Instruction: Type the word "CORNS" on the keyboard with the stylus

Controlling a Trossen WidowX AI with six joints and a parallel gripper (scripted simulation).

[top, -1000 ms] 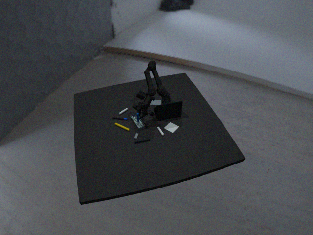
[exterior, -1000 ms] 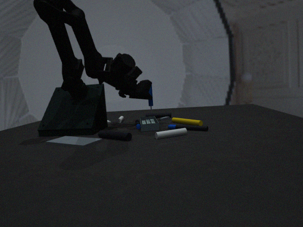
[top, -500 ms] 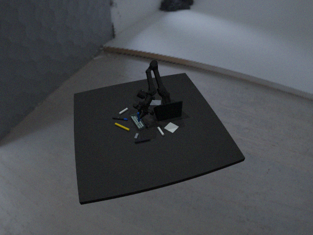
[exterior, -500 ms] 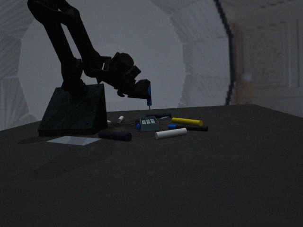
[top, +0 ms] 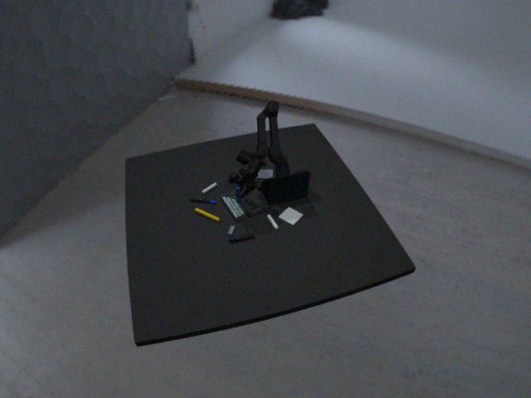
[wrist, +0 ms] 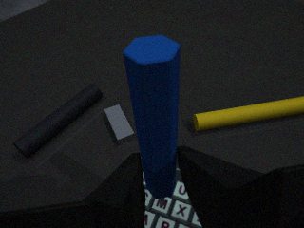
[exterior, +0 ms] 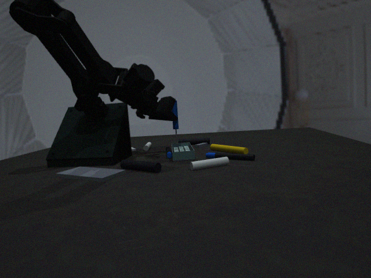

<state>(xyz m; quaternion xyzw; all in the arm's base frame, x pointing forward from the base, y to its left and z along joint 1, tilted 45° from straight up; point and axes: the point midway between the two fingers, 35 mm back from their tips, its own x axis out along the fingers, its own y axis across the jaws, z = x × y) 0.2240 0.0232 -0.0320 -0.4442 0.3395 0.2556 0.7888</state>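
Observation:
My gripper [exterior: 174, 116] [wrist: 159, 158] is shut on the blue stylus [top: 238, 193] [exterior: 175, 124] [wrist: 154, 90], which stands about upright between the fingers. The small keyboard [top: 233, 207] [exterior: 183, 155] [wrist: 180, 210] lies below, with pale keys. In the exterior view the thin stylus tip is a little above the keyboard, not touching it. In the wrist view keys marked U, M and X show just beyond and below the stylus. The fingers and stylus hide many other keys, and the tip itself is hidden in that view.
A yellow rod [top: 207, 214] [exterior: 229, 149] [wrist: 252, 114], a blue-ended black pen [top: 201, 200] [exterior: 236, 156] and a white stick [top: 209, 187] [exterior: 209, 163] lie beside the keyboard. A grey block [top: 231, 230] [wrist: 119, 123] and a black rod [top: 241, 238] [wrist: 59, 121] lie past its far end.

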